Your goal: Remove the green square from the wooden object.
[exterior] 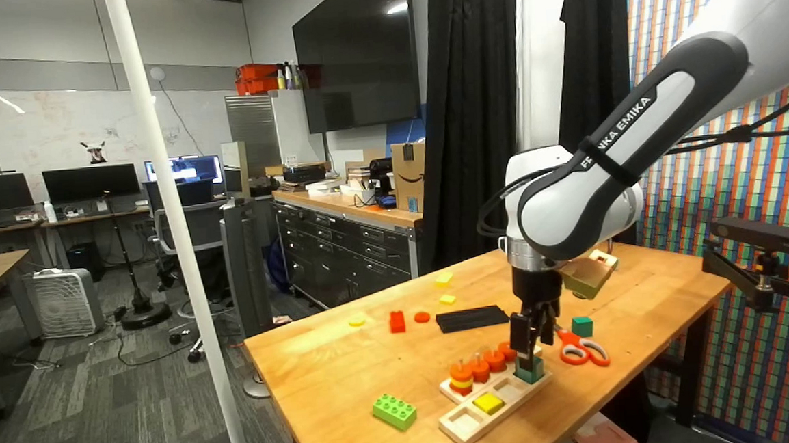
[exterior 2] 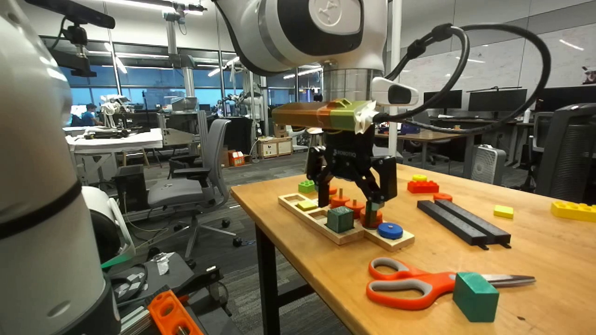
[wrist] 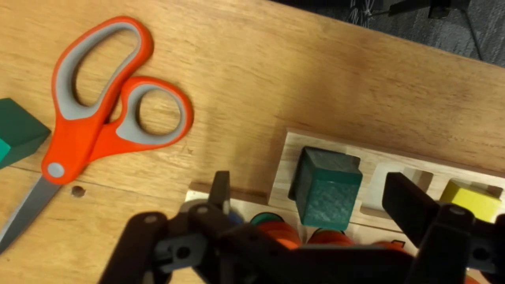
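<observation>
jaws spread wide, low near wooden tray [exterior: 463, 423] on bench [wrist: 236, 79]. green block [wrist: 329, 191] sits in one end of tray. wrist view: yellow block [wrist: 469, 200] at three o'clock from green block, orange scissors [wrist: 79, 136] at ten o'clock.

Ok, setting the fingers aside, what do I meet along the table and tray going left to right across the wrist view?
Loose green block, cut by the left edge → scissors handles → second green block, in the wooden tray → yellow block, in the same tray.
</observation>
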`<state>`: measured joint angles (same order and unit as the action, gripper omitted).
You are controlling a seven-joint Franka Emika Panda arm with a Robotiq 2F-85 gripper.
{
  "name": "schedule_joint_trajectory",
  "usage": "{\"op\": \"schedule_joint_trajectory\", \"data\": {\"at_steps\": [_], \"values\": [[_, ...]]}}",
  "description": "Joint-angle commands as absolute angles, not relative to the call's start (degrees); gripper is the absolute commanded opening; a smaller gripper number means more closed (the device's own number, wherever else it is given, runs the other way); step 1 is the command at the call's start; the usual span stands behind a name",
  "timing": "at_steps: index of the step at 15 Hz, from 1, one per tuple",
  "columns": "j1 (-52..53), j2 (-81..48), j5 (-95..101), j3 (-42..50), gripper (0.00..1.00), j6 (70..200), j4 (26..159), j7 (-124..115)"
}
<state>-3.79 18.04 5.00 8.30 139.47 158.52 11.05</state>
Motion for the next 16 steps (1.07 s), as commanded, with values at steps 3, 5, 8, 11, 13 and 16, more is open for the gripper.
{"op": "schedule_joint_trajectory", "data": {"at_steps": [3,5,8,11,13,16], "values": [[-3.6,16.0,2.1,9.1,1.0,141.6,158.5,14.3],[-3.5,15.7,1.4,9.0,1.0,141.7,158.5,14.8],[-3.5,15.6,1.1,9.0,0.74,142.6,158.5,15.6],[-3.5,15.5,0.7,9.1,0.51,143.2,158.5,16.0],[-3.5,15.5,0.5,9.1,0.35,143.4,158.5,16.1],[-3.6,15.5,0.4,9.0,0.18,143.5,158.5,15.9]]}}
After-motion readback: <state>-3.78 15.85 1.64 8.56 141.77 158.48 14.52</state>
